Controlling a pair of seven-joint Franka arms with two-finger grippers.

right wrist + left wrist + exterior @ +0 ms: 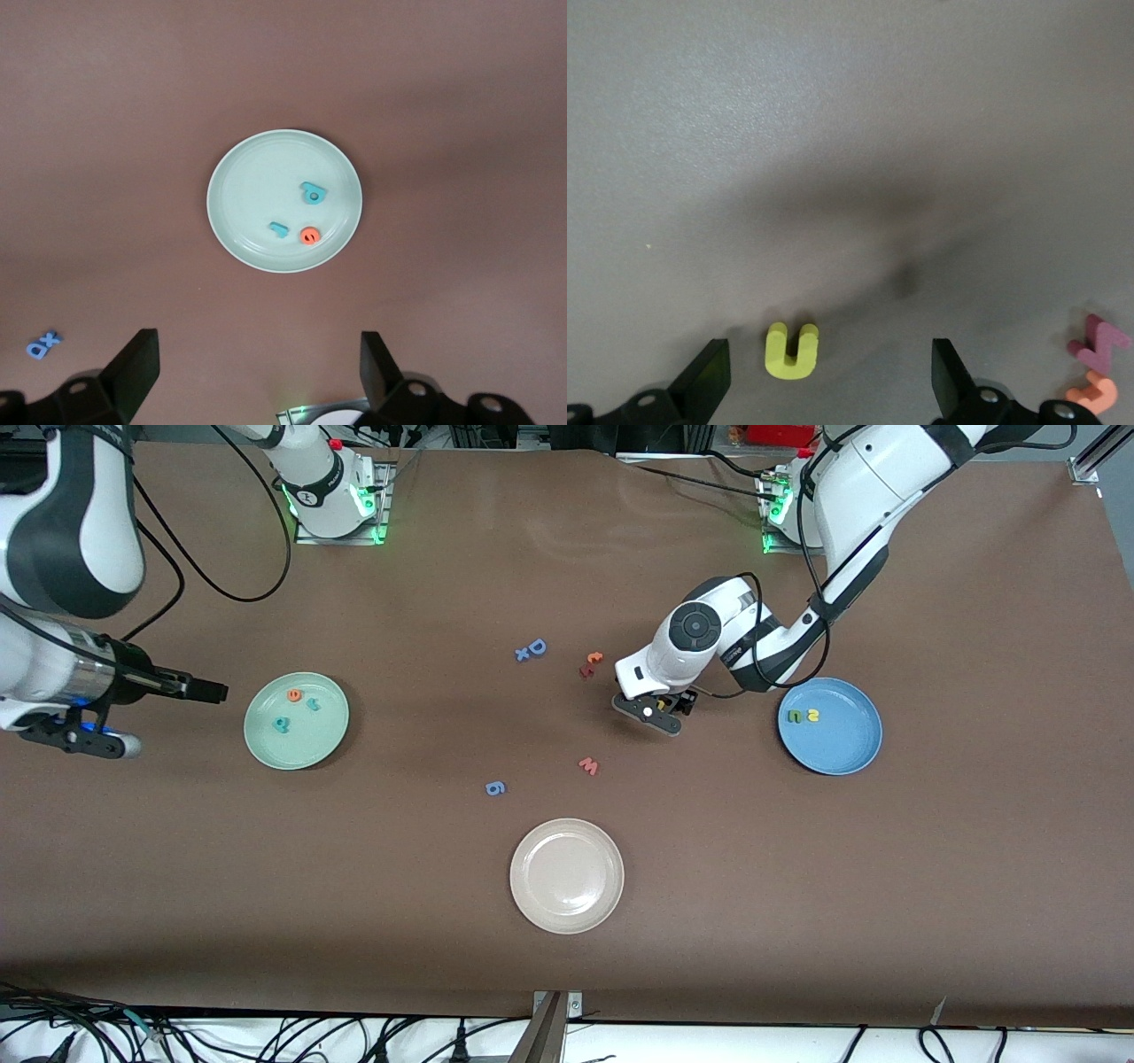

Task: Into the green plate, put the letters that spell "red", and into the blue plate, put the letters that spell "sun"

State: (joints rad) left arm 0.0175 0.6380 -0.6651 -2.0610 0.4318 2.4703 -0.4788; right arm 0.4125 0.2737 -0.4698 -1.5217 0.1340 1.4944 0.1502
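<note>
The green plate (301, 746) (252, 190) lies toward the right arm's end of the table. It holds an orange e (293, 694) (309, 235), a teal r (313, 703) (280, 229) and a teal d (282, 724) (313, 192). My right gripper (208, 690) (257, 347) hangs open and empty high above the table beside that plate. The blue plate (842, 746) holds a green n (795, 715) and a yellow s (813, 714). My left gripper (678, 701) (828, 359) is open, low over the table. A yellow u (792, 351) lies flat between its fingers, untouched; the front view partly hides it.
A blue D and x (532, 649) (42, 344) and an orange and red letter pair (590, 664) (1097, 354) lie mid-table. Nearer the front camera are a pinkish w (589, 765), a blue g (495, 787) and a cream-white plate (567, 903).
</note>
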